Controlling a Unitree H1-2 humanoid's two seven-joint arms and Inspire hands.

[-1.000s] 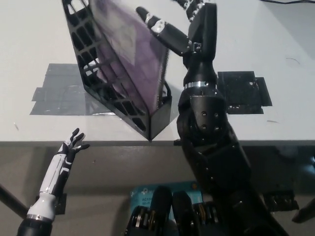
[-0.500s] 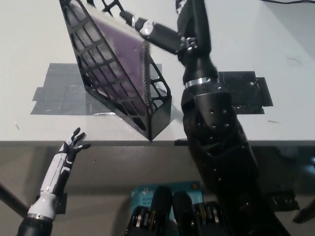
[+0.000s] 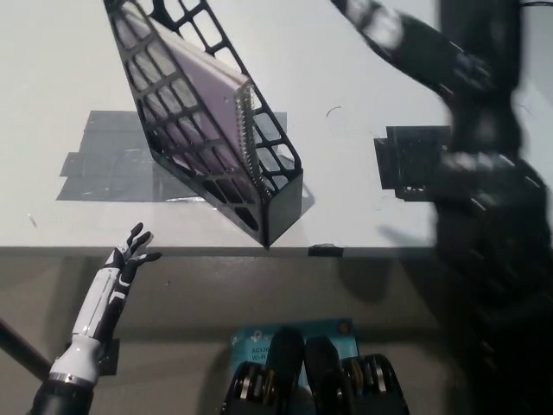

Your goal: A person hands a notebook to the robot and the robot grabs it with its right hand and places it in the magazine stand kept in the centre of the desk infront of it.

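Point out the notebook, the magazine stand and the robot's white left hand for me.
notebook (image 3: 203, 104): head view, on its purple cover inside the stand.
magazine stand (image 3: 281, 192): head view, on its solid black front end wall.
left hand (image 3: 131, 251): head view, on the middle of the open hand.

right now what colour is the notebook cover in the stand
Purple, with a spiral edge; head view shows the notebook inside the black magazine stand.

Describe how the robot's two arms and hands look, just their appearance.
The left hand is slim, with black fingers and a white back; its white forearm widens to a silver ring at a black cuff. The right arm is bulky and all black, built of chunky rounded segments, with a pale metallic band near the right hand, which is motion-blurred, so finer markings cannot be made out.
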